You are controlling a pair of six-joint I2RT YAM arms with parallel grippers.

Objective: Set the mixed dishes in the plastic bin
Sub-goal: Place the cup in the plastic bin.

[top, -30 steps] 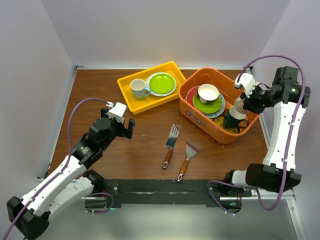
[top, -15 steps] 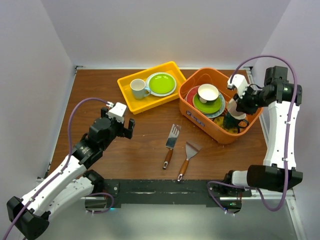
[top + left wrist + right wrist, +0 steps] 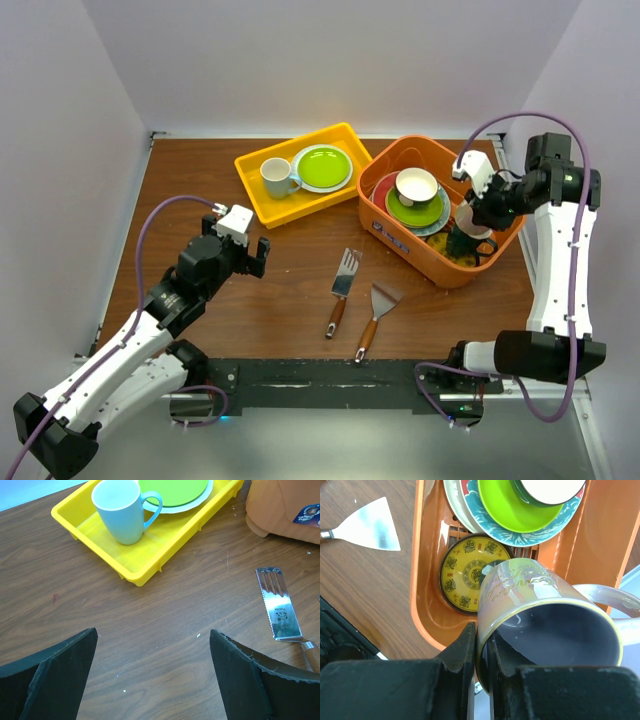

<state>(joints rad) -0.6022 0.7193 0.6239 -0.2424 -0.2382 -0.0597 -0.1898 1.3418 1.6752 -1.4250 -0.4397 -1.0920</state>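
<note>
the right jaws pinch the rim of a pearly mug (image 3: 540, 615), its handle cut off at the frame edge. the mug hangs over the right end of the orange bin (image 3: 430, 262) and covers part of the yellow patterned plate (image 3: 457, 572). from above, the dark-teal mug (image 3: 462, 246) beneath is mostly visible, perhaps touching. since a second ago the right wrist has swung inward over the bin. the left jaws gape wide above the counter (image 3: 165, 630), unmoved.
</note>
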